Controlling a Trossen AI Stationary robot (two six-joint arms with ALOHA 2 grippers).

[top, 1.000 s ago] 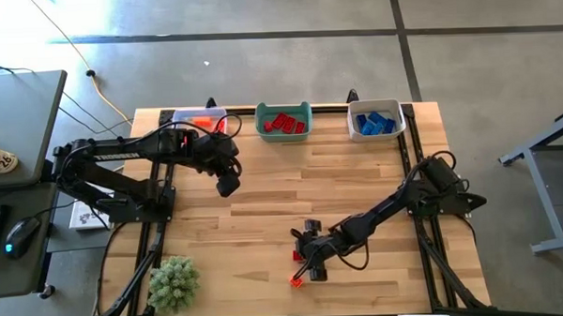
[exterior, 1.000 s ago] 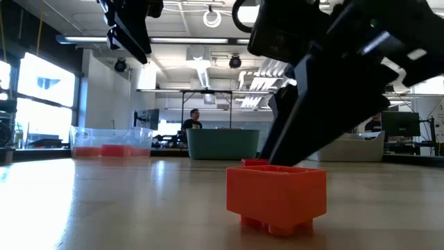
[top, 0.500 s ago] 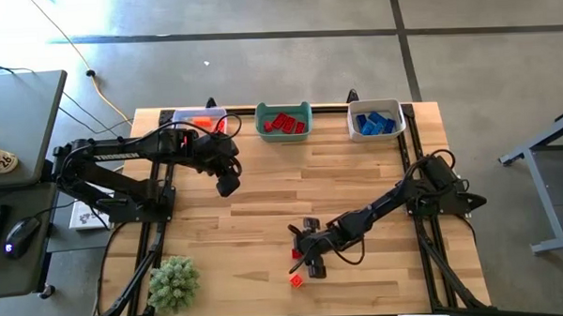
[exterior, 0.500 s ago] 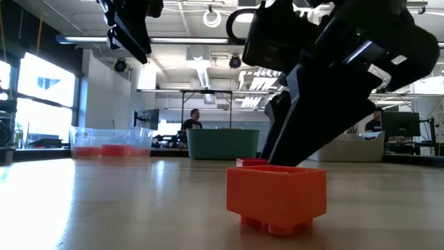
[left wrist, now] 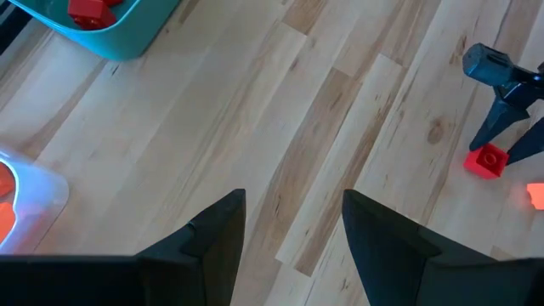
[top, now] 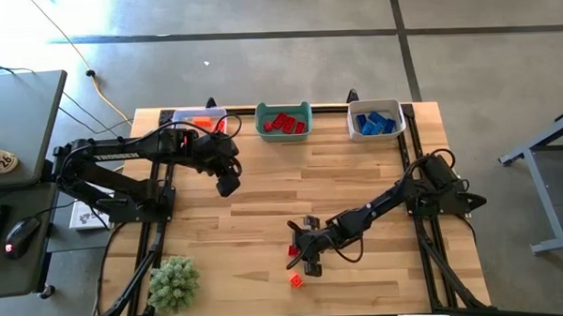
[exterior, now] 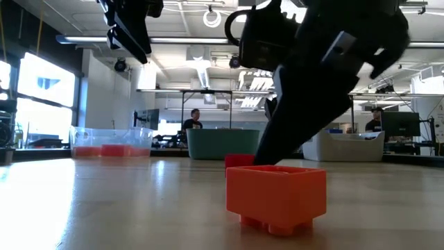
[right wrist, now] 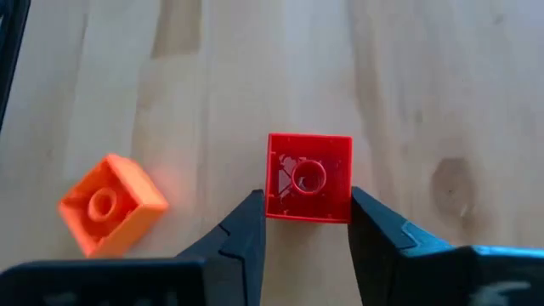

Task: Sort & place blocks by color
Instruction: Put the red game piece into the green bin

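Note:
A red block [right wrist: 308, 177] lies on the table with its hollow underside up, near the front middle. My right gripper [right wrist: 306, 204] is low over it, its fingers closed in on the block's two sides. An orange block [right wrist: 110, 204] lies loose beside it, nearer the front edge [top: 296, 280]; in the low view the orange block [exterior: 276, 196] stands in front of the red block [exterior: 239, 160]. My left gripper [left wrist: 293, 221] hangs open well above the table's left half [top: 228, 185], holding nothing. My right gripper pinches the red block between its two fingers, on two opposite side walls at the end nearest the gripper [right wrist: 272, 212]. The fingers slant down from the table's right. The block rests flat on the table, hollow side up.
Three bins stand along the far edge: a clear one with orange blocks [top: 201, 120], a teal one with red blocks [top: 284, 121], a white one with blue blocks [top: 375, 120]. A fuzzy green plant [top: 173, 282] sits at the front left corner. Bare wood lies between.
My right gripper has rolled a little at the wrist and edged toward the table's left edge. The red block has slid a short way left with it, staying on the table. The orange block has not moved.

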